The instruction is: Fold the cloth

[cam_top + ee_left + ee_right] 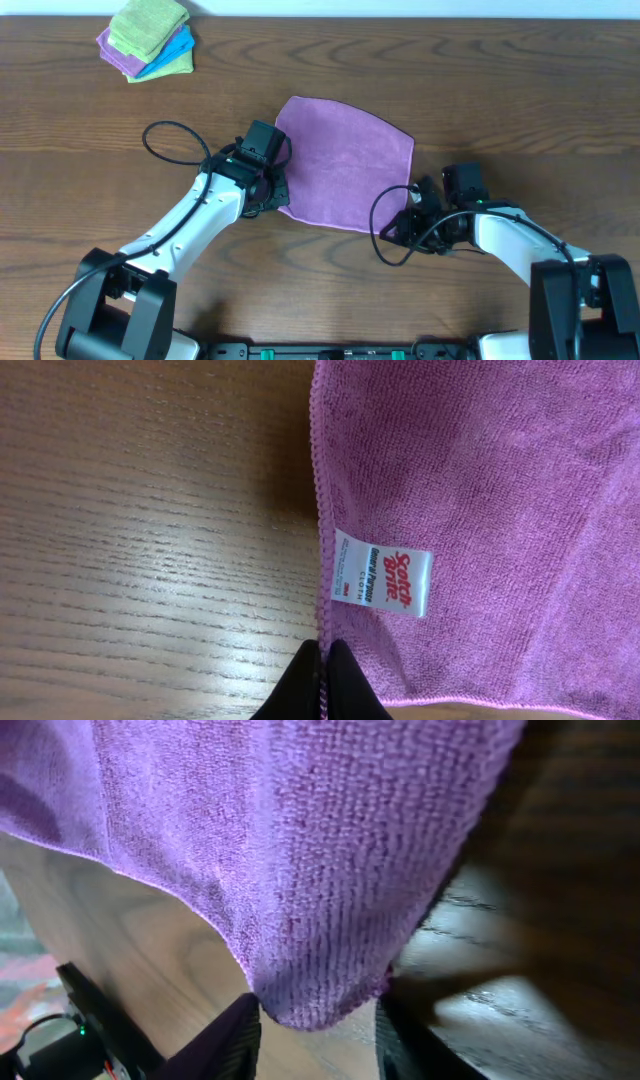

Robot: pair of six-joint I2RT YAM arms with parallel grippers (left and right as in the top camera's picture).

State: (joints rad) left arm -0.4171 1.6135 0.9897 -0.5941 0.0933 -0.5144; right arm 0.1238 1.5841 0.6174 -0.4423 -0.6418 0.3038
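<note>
The left gripper [325, 665] is clamped on the lilac cloth [345, 165] near its white tag [382, 572]; the right gripper [315, 1015] has its jaws apart. A cloth corner sits between them.

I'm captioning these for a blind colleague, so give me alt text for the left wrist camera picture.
The left gripper, black and shut, pinches the stitched edge of the lilac cloth at the bottom of the frame. The cloth fills the right side, a white printed tag lying just inside that edge; the wooden table shows on the left.
</note>
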